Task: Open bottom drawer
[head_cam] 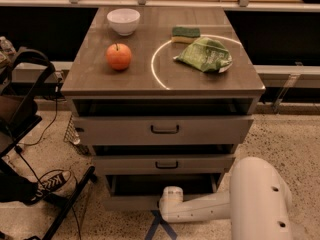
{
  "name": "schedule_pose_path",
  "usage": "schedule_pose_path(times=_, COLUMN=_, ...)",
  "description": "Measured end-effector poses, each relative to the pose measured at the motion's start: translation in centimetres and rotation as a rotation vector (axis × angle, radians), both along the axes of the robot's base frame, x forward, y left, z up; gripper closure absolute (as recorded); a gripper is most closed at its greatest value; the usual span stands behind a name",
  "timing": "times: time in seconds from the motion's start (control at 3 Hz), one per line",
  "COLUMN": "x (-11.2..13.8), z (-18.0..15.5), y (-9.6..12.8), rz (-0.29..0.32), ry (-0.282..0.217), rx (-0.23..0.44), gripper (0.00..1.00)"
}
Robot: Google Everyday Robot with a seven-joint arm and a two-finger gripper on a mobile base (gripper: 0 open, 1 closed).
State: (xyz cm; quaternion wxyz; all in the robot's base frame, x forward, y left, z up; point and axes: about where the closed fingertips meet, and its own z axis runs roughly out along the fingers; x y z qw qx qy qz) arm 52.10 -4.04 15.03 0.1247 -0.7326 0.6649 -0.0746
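Note:
The bottom drawer (pixel 129 202) is the narrowest of three grey drawers in the cabinet. It stands pulled out, with a dark gap above its slim front. Its handle is hidden behind my arm. My gripper (pixel 170 198) is at the end of the white arm, low by the floor, against the middle of the bottom drawer's front. The middle drawer (pixel 125 164) and the wide top drawer (pixel 115 130) each stick out a little, and each shows a dark bracket handle.
On the cabinet top are a white bowl (pixel 123 20), an orange fruit (pixel 119 56), a green sponge (pixel 185 33) and a green bag (pixel 205 54). A black chair (pixel 25 99) and a shoe (pixel 47 184) are at the left. A blue tape cross (pixel 160 227) marks the floor.

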Motion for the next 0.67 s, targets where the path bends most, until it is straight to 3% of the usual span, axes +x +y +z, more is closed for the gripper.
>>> schedule_pose_path(times=0.33, x=0.0, z=0.0, y=0.0, rz=0.0, ry=0.0, rx=0.001, gripper=1.0)
schedule_pose_path(times=0.67, x=-3.0, z=0.7, y=-1.6, rz=-0.031, ry=0.003, rx=0.017, gripper=1.0)
